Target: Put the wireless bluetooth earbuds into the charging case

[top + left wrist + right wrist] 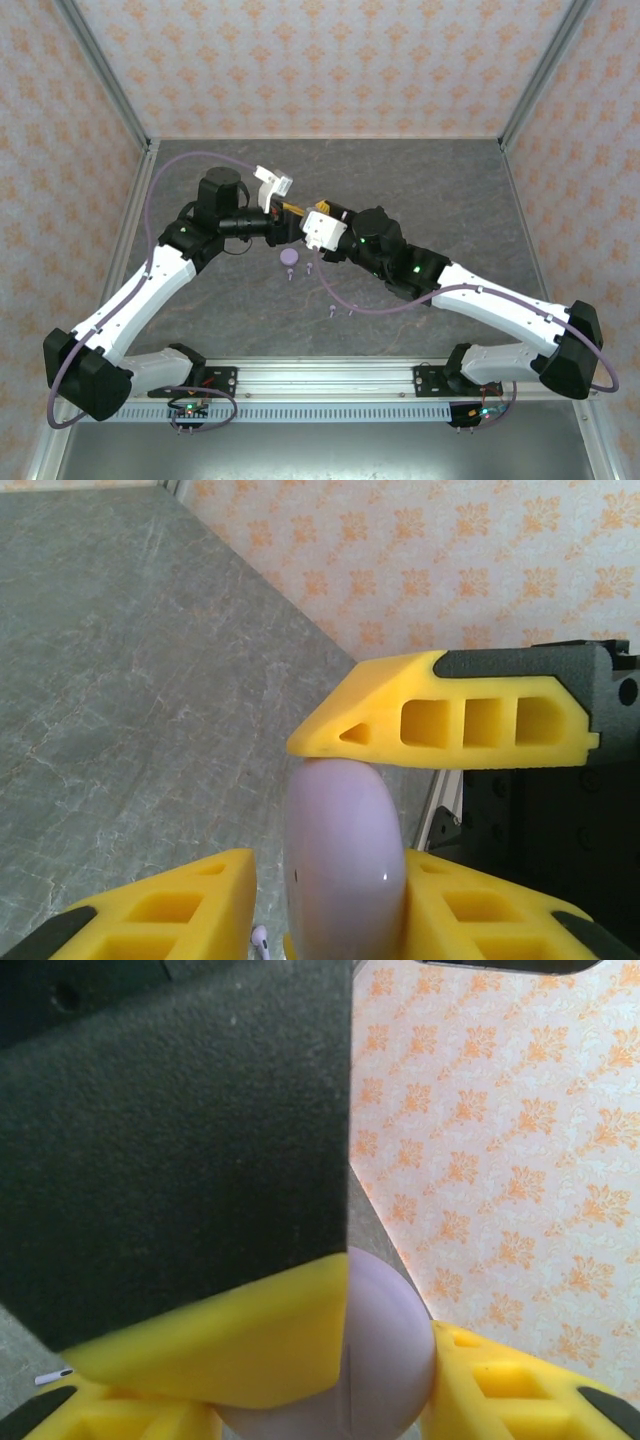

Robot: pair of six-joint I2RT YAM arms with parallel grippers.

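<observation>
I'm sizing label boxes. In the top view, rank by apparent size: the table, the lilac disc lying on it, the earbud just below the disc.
1. table
2. lilac disc
3. earbud, far smaller

The left arm [150, 285] and right arm [500, 305] meet over the worktop's [430, 190] middle. A lilac disc [289, 257] and earbuds [331, 309] lie just nearside. Far corners stand open.

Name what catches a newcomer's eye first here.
The two arms meet mid-table, the right gripper closed on one lilac charging case, the left gripper still open around it. Nearer the bases lie a lilac disc and tiny earbuds scattered on the grey table.
</observation>
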